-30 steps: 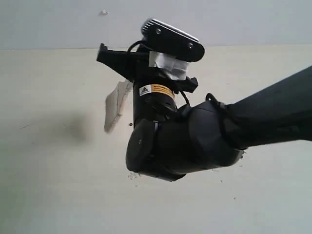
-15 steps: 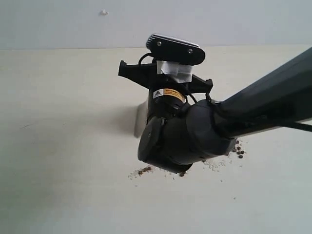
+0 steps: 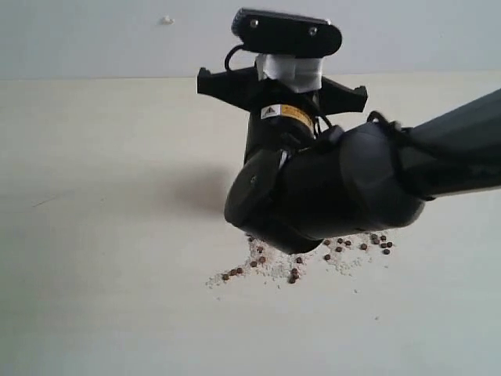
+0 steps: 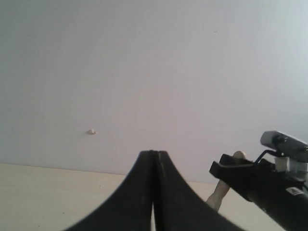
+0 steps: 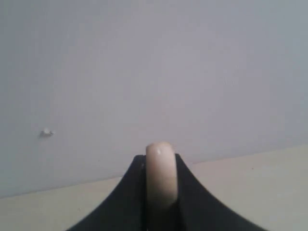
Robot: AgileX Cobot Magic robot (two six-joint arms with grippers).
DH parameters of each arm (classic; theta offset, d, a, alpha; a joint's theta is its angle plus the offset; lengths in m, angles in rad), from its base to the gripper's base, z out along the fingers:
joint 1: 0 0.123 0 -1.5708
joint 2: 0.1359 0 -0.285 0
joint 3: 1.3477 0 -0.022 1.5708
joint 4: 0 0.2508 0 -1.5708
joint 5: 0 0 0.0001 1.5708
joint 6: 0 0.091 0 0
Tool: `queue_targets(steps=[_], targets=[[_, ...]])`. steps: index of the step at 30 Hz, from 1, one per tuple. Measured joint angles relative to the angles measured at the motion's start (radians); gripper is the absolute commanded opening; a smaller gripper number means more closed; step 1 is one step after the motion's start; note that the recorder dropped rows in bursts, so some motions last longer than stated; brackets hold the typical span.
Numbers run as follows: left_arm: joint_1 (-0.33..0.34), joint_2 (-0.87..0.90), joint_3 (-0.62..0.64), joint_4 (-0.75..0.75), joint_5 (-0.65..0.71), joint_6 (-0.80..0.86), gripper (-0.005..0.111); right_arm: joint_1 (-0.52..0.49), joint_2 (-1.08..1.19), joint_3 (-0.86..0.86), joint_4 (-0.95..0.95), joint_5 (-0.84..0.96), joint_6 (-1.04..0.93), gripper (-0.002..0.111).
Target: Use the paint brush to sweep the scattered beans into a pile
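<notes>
Left end effector (image 4: pixel 154 155): jaws pressed together, holding nothing. It is outside the exterior view, so its distance from the beans (image 3: pixel 293 272) cannot be told. The beans lie in a ragged band on the tabletop (image 3: pixel 94 313), long axis left to right, directly beneath the right arm. Right end effector (image 5: pixel 160 158): narrowly parted, clamped on the paint brush (image 5: pixel 161 180) handle; bristles hidden. Judgement: this arm is nearer, and the sweep should run along the band.

table (image 3: pixel 94 313): cream | wall (image 3: pixel 94 39): pale grey (small white speck (image 3: pixel 166 19)) | whitish grains (image 3: pixel 272 271): scattered on table
</notes>
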Motion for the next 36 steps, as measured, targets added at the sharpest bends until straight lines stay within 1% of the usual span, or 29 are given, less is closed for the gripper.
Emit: queue_targets(steps=[4, 6, 7, 8, 9, 10, 11, 12, 15, 19, 22, 27, 31, 36], targets=[[0.0, 0.0, 0.0, 0.0, 0.0, 0.0, 0.0, 0.022, -0.099, 0.021, -0.015, 0.0, 0.002, 0.0], [0.0, 0.0, 0.0, 0.0, 0.0, 0.0, 0.0, 0.056, -0.165, 0.086, -0.053, -0.006, 0.054, 0.0], [0.0, 0.0, 0.0, 0.0, 0.0, 0.0, 0.0, 0.084, -0.201, 0.155, -0.104, -0.006, 0.158, 0.0], [0.0, 0.0, 0.0, 0.0, 0.0, 0.0, 0.0, 0.095, -0.211, 0.186, -0.14, -0.006, 0.211, 0.0], [0.0, 0.0, 0.0, 0.0, 0.0, 0.0, 0.0, 0.117, -0.227, 0.26, -0.217, -0.006, 0.357, 0.0], [0.0, 0.0, 0.0, 0.0, 0.0, 0.0, 0.0, 0.125, -0.232, 0.288, -0.244, -0.006, 0.416, 0.0], [0.0, 0.0, 0.0, 0.0, 0.0, 0.0, 0.0, 0.142, -0.234, 0.349, -0.3, -0.006, 0.551, 0.0], [0.0, 0.0, 0.0, 0.0, 0.0, 0.0, 0.0, 0.152, -0.23, 0.392, -0.34, -0.006, 0.632, 0.0], [0.0, 0.0, 0.0, 0.0, 0.0, 0.0, 0.0, 0.16, -0.186, 0.43, -0.372, 0.022, 0.679, 0.0], [0.0, 0.0, 0.0, 0.0, 0.0, 0.0, 0.0, 0.16, -0.114, 0.435, -0.362, 0.054, 0.649, 0.0], [0.0, 0.0, 0.0, 0.0, 0.0, 0.0, 0.0, 0.16, -0.104, 0.435, -0.327, 0.054, 0.581, 0.0], [0.0, 0.0, 0.0, 0.0, 0.0, 0.0, 0.0, 0.16, -0.112, 0.435, -0.177, -0.009, 0.356, 0.0], [0.0, 0.0, 0.0, 0.0, 0.0, 0.0, 0.0, 0.16, -0.13, 0.435, -0.094, -0.025, 0.197, 0.0], [0.0, 0.0, 0.0, 0.0, 0.0, 0.0, 0.0, 0.16, -0.132, 0.435, -0.075, -0.03, 0.159, 0.0]])
